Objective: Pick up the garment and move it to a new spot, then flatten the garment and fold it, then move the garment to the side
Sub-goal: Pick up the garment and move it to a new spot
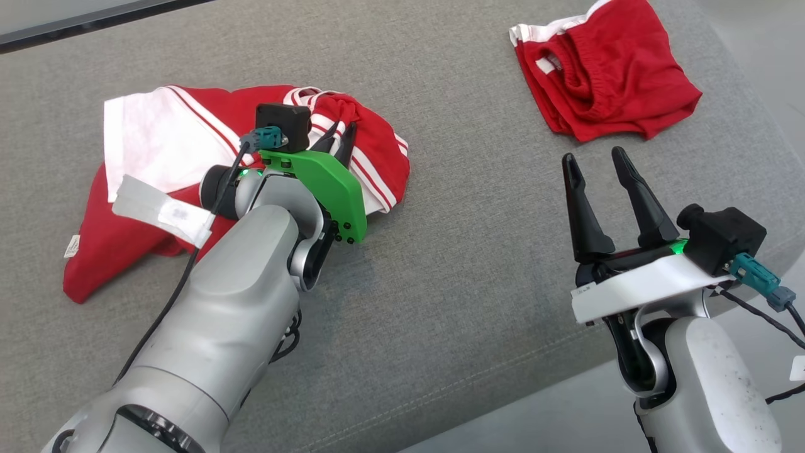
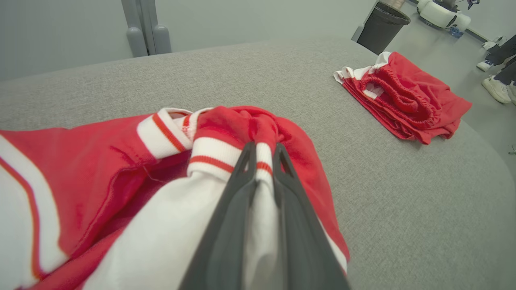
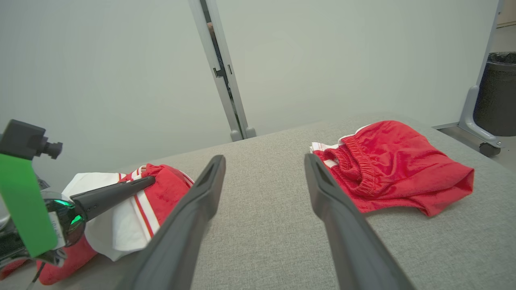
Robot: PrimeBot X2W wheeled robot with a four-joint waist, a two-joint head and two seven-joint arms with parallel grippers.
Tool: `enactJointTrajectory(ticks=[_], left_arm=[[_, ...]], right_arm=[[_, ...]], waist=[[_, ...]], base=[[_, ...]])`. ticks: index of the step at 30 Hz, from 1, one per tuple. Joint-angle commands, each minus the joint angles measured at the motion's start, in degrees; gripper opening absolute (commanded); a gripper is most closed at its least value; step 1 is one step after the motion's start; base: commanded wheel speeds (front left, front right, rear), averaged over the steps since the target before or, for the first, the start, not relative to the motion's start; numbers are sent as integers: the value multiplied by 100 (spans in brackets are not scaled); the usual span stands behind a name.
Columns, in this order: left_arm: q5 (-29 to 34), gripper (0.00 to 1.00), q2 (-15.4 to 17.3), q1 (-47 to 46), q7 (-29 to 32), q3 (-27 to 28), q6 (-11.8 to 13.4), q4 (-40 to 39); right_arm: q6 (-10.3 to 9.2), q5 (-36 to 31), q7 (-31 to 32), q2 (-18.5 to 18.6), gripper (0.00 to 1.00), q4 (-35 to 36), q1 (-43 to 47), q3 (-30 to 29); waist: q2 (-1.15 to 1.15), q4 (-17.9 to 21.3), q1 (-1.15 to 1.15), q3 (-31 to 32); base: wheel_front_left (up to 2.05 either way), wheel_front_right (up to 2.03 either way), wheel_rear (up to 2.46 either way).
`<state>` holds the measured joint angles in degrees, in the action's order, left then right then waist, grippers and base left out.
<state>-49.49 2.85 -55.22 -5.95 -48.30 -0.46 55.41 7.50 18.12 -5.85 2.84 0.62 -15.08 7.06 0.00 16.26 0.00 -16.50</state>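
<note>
A red garment with white panels and striped trim lies crumpled on the left of the grey padded surface. My left gripper is shut on a bunched fold of its red-and-white striped edge; in the left wrist view the fingers pinch that fold of the garment tightly. The right wrist view catches the same gripper against the garment. My right gripper hovers open over bare fabric at the lower right, with nothing between its fingers.
A pair of red shorts lies bunched at the far right of the surface, ahead of the right gripper. The surface's rounded edge runs close beside the right arm. Beyond it stand a dark bin and a person's shoes.
</note>
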Motion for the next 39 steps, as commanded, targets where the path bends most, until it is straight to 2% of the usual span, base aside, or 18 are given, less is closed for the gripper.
enactJointTrajectory(ticks=[1,5,6,7,8,9,14,22,30,34,39], left_arm=[[-67,0,10,-16,-73,-55,45,-39],[-312,0,11,-14,-187,-271,158,-32],[-368,14,10,-20,-184,-317,177,-24],[-416,39,10,-30,-205,-363,192,-23],[-471,92,10,-42,-239,-420,198,-24],[-531,100,9,-48,-255,-480,207,-24],[-680,100,10,-57,-371,-731,170,-104],[-905,100,12,-296,-720,-1234,124,-696],[-710,100,14,-378,-908,-1556,353,-1350],[-478,100,16,-145,-920,-1576,481,-1435],[-214,100,192,330,-924,-1220,597,-1650]], right_arm=[[-2,62,-50,13,100,-34,-79,24],[-2,75,-104,12,100,-127,-114,77],[-2,81,-121,12,100,-152,-126,84],[-2,82,-135,13,100,-177,-136,86],[-2,86,-139,12,100,-204,-142,84],[-2,86,-150,12,100,-230,-144,80],[-2,64,-174,13,100,-308,-121,42],[-2,7,-79,13,100,-362,36,-107],[-2,377,-49,14,100,-698,293,-115],[-2,568,-83,14,100,-953,355,-46],[-2,845,-121,16,100,-1332,360,130]], waist=[[0,142,0,-112],[0,214,0,-153],[0,220,0,-161],[0,220,0,-164],[0,214,0,-164],[0,201,0,-162],[0,67,0,-106],[0,-462,0,151],[0,-1255,0,435],[0,-1630,0,556],[0,-1981,0,637]], base=[[0,0,0],[0,0,0],[0,0,0],[0,0,0],[0,0,0],[0,0,0],[0,0,0],[0,0,0],[0,0,0],[0,0,0],[0,0,0]])
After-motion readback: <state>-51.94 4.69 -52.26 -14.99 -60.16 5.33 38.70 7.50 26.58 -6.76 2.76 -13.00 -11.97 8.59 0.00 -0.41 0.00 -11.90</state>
